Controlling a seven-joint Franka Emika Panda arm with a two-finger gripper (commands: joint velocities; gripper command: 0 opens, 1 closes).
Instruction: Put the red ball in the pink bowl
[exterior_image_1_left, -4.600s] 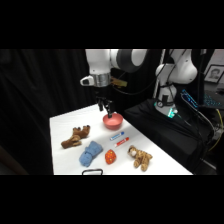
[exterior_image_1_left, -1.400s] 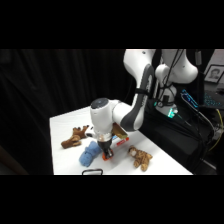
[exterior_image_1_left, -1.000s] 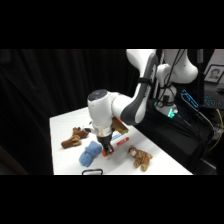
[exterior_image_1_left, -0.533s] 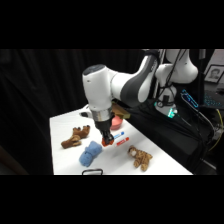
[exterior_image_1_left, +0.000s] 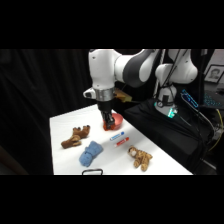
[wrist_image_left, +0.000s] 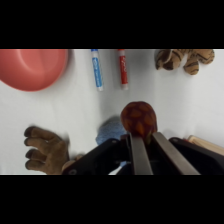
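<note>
In the wrist view the red ball (wrist_image_left: 139, 116) sits between the tips of my gripper (wrist_image_left: 145, 134), which is shut on it and holds it above the table. The pink bowl (wrist_image_left: 31, 67) lies at the upper left of that view, apart from the ball. Seen from the side, my gripper (exterior_image_1_left: 107, 124) hangs just left of the pink bowl (exterior_image_1_left: 117, 119), near the table's far edge. The ball is hard to tell from the bowl in this view.
A blue marker (exterior_image_1_left: 117, 135) and a red marker (exterior_image_1_left: 122, 141) lie just in front of the bowl. A brown plush (exterior_image_1_left: 76, 136), a blue plush (exterior_image_1_left: 91, 152) and a tiger plush (exterior_image_1_left: 140, 157) lie nearer the front. A black object (exterior_image_1_left: 92, 172) sits at the front edge.
My gripper has lifted from beside the blue plush with the ball in it and has moved back across the markers to the bowl's side.
</note>
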